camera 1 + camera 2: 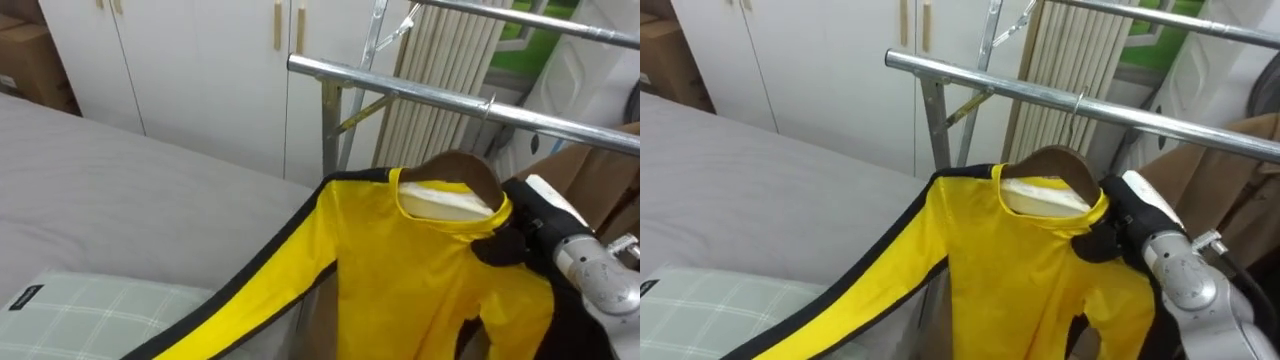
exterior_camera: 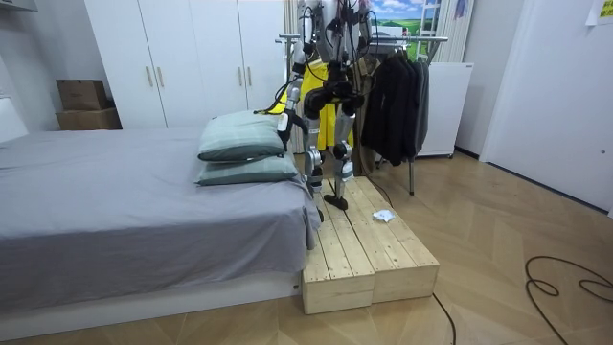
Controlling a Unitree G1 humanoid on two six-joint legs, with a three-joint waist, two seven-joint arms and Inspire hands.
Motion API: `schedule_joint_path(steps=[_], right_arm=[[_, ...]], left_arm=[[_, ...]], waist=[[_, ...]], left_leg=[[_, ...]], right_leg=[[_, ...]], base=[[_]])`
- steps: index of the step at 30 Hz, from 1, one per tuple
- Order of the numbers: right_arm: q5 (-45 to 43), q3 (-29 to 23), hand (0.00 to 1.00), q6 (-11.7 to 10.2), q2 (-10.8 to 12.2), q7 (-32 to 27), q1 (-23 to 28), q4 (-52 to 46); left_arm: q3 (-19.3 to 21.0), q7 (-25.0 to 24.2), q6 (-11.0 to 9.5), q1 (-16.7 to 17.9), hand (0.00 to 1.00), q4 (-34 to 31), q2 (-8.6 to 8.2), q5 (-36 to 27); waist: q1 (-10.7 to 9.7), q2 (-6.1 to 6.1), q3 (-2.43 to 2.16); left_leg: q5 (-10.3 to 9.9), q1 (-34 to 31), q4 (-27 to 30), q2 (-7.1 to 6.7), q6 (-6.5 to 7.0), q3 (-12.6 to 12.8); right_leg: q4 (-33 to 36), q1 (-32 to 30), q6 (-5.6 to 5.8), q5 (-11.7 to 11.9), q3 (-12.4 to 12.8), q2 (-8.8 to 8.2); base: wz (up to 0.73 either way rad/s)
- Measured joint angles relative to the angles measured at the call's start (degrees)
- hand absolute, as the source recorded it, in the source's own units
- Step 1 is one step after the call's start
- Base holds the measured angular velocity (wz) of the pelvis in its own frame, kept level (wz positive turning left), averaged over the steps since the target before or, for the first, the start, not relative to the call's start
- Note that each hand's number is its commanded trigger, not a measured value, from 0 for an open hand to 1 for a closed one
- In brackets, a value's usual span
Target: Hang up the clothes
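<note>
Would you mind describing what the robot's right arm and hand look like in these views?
The right hand is black, with a white plate at its back. Behind it is a rounded wrist section of silver-grey metal, and a dark cable runs beside the forearm.

Rack side: yellow shirt point(image 1: 1030, 270) on a wooden hanger point(image 1: 1058, 160), up at the metal rail point(image 1: 970, 78).
The shirt has a black stripe down its sleeve side, and its collar sits round the hanger's neck. The hanger's wire hook crosses the rail. The right hand point(image 1: 1110, 235), dark, lies against the shirt's shoulder just beside the collar. A grey bed point(image 1: 760, 190) and a checked pillow point(image 1: 730, 310) are at left, with white wardrobe doors point(image 1: 830, 70) behind.
</note>
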Motion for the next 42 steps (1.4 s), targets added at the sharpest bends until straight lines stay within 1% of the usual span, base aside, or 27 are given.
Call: schedule_joint_path(steps=[4, 6, 9, 12, 14, 16, 20, 22, 24, 26, 28, 30, 31, 33, 36, 42], right_arm=[[-0.4, 0.0, 1.0, 0.0, 0.0, -0.7, 0.0, -0.1], [-0.9, 0.0, 1.0, 0.0, 0.0, -1.3, 0.0, -0.6], [-2.2, 0.0, 1.0, 0.0, -0.1, -1.5, 0.0, -3.1], [-2.2, 0.0, 1.0, -0.1, -0.3, -1.6, 0.0, -6.2], [-2.0, 0.0, 1.0, -0.7, -0.6, -1.6, 0.0, -7.5], [-1.6, 0.0, 1.0, -1.0, -1.4, -1.6, 0.0, -8.4], [4.9, 0.0, 1.0, -0.9, -1.8, -1.6, 0.1, -8.5], [9.8, 0.0, 1.0, -1.0, -1.8, -1.4, 0.0, -7.5], [12.4, -0.1, 1.0, -0.9, -1.7, -1.1, 0.0, -5.4], [15.6, -0.1, 1.0, -0.9, -1.7, -0.7, 0.0, -2.7], [20.4, -0.1, 1.0, -0.7, -1.7, 0.0, 0.0, 1.6], [22.6, -0.1, 1.0, -0.7, -1.7, 1.1, 0.0, 4.7], [23.1, -0.1, 1.0, -0.6, -1.7, 1.5, 0.0, 5.6], [23.9, -0.2, 1.0, 0.4, -1.7, 2.8, 0.0, 8.2], [25.0, -0.3, 1.0, 0.4, -1.7, 4.6, -0.6, 11.4], [25.2, -1.6, 1.0, 0.3, -1.6, 6.5, -0.9, 14.4]], left_arm=[[-0.2, 0.0, 0.0, 0.0, 0.0, 0.0, 0.18, 0.0], [-0.2, 0.0, 0.0, 0.0, 0.0, 0.0, 0.21, 0.0], [-0.2, -0.1, 0.0, 0.2, 0.0, 0.0, 0.21, 0.0], [-0.1, -0.2, 0.0, 0.2, 0.0, 0.0, 0.22, 0.0], [-0.2, -0.2, 0.0, 0.3, 0.0, 0.0, 0.22, 0.0], [-0.3, -0.3, 0.0, 0.3, 0.0, 0.0, 0.22, 0.0], [0.0, -0.5, 0.0, 0.5, 0.0, 0.0, 0.22, 0.0], [0.4, -0.8, 0.0, 0.4, 0.0, -0.1, 0.23, 0.0], [0.4, -0.8, 0.0, 0.4, 0.0, -0.1, 0.44, 0.1], [0.3, -0.8, 0.0, 0.3, 0.0, -0.1, 0.57, 0.1], [0.3, -0.8, 0.0, 0.1, 0.0, -0.1, 0.77, 0.1], [0.4, -0.8, 0.0, 0.1, 0.0, -0.1, 0.84, 0.1], [0.4, -0.8, 0.0, 0.1, 0.0, -0.1, 0.84, 0.1], [0.4, -0.8, 0.0, 0.1, 0.0, -0.1, 0.83, 0.1], [0.4, -1.0, 0.0, 0.1, 0.0, -0.2, 0.82, 0.1], [0.5, -1.0, 0.2, 0.1, 0.0, -0.9, 0.81, 0.1]], waist=[[-0.1, -0.67, 0.0], [-0.1, -0.85, 0.04], [-0.2, -0.85, 0.04], [-0.2, -0.85, 0.03], [-0.2, -0.84, 0.03], [-0.2, -0.84, 0.03], [0.1, -0.83, 0.03], [0.0, -0.83, 0.02], [0.0, -0.83, 0.02], [0.1, -0.83, 0.01], [0.0, -0.83, 0.01], [0.0, -0.81, 0.01], [-0.1, -0.81, 0.01], [-0.1, -0.73, -0.02], [-0.1, -0.55, -0.1], [-0.1, -0.34, 0.01]], left_leg=[[0.0, -0.3, 0.1, -0.09, 0.0, 0.0], [0.0, -0.4, 0.1, -0.09, 0.0, 0.0], [0.0, -0.4, -0.1, -0.13, -0.01, 0.0], [0.0, -0.4, -0.1, -0.14, -0.02, 0.0], [0.0, -0.4, -0.1, -0.15, -0.03, 0.0], [0.0, -0.5, -0.1, -0.18, -0.03, 0.1], [0.0, -0.3, -0.1, -0.18, -0.04, 0.4], [-0.1, -0.2, -0.2, -0.1, -0.12, 0.4], [-0.2, -0.2, -0.2, 0.09, -0.16, 0.4], [-0.2, -0.2, -0.2, 0.17, -0.14, 0.3], [-0.2, -0.3, -0.2, 0.22, -0.14, -0.2], [-0.2, -0.3, -0.2, 0.26, -0.12, -0.4], [-0.2, -0.3, -0.2, 0.26, -0.12, -0.4], [-0.1, -0.5, -0.1, 0.19, -0.17, -0.9], [-0.1, -0.5, 0.2, 0.13, -0.18, -1.0], [-0.2, -0.8, 0.9, 0.11, -0.2, -1.0]], right_leg=[[-0.1, -0.3, 0.35, 0.0, 0.1, -0.04], [-0.2, -0.4, 0.24, 0.1, 0.2, -0.03], [-0.3, -0.4, -0.2, 0.4, 0.3, -0.06], [-0.4, -0.5, -0.24, 0.4, 0.2, -0.08], [-0.4, -0.5, -0.24, 0.4, 0.2, -0.09], [-0.4, -0.6, -0.21, 0.4, 0.3, -0.11], [-0.4, -0.6, -0.23, 0.4, 0.2, -0.19], [-0.3, -0.6, -0.23, 0.4, -0.5, -0.31], [-0.4, -0.5, -0.26, 0.4, -1.4, -0.31], [-0.3, -0.4, -0.35, 0.4, -1.6, -0.3], [-0.3, -0.4, -0.7, 0.4, -1.7, -0.26], [-0.3, -0.3, -0.92, 0.5, -1.7, -0.2], [-0.3, -0.3, -0.98, 0.5, -1.7, -0.2], [-0.3, -0.4, -1.06, 0.4, -1.6, -0.17], [-0.3, -0.3, -1.0, 0.2, -1.6, -0.21], [-0.3, -0.3, -0.9, 0.2, -1.8, -0.3]], base=[[0.0], [0.0], [0.0], [0.0], [0.0], [0.0], [-0.04], [0.0], [0.05], [0.05], [0.08], [0.05], [0.05], [0.05], [0.01], [0.02]])
